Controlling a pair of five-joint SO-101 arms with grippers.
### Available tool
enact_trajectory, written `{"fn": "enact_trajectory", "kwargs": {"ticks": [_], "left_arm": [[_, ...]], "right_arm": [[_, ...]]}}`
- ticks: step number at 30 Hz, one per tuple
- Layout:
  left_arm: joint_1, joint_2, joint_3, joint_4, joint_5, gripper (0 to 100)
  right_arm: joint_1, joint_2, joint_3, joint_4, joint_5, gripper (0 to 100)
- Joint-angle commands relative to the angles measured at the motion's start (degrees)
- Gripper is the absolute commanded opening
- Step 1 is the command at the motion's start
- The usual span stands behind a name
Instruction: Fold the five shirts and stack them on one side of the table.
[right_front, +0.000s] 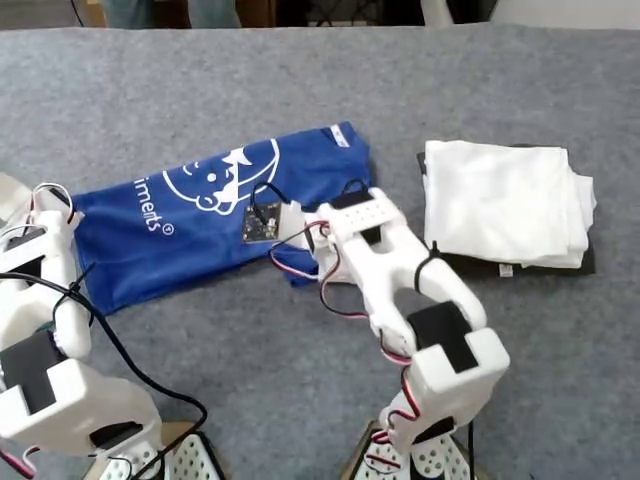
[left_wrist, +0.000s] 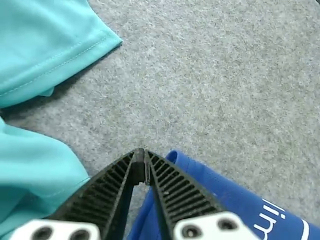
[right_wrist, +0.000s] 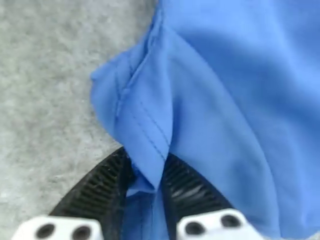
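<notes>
shirts in sight: four. one blue shirt (right_front: 200, 220) with white print lies rumpled left of centre on the grey table (right_front: 500, 90). one white shirt (right_front: 495, 200), folded square, sits on one black shirt (right_front: 585, 262) at right. one teal shirt (left_wrist: 40, 45) lies loose at the left wrist view's upper left. left gripper (left_wrist: 140, 162) is closed and empty near the blue shirt's edge. right gripper (right_wrist: 147, 175) is clamped on its stitched hem fold.

Bright, even overhead light, faint soft shadows
</notes>
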Motion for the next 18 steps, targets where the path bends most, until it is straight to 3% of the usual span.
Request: {"fn": "enact_trajectory", "kwargs": {"ticks": [1, 8, 18], "left_arm": [[-0.22, -2.73, -1.1, -0.7, -0.7, 3], [-0.22, -2.73, -1.1, -0.7, -0.7, 3], [-0.22, -2.73, -1.1, -0.7, -0.7, 3]], "right_arm": [[0.0, 2.07, -9.89, 9.32, 0.35, 1.3], [-0.44, 2.95, -35.47, 27.16, 0.7, 1.3], [-2.02, 23.08, -63.08, 23.65, 3.16, 1.5]]}}
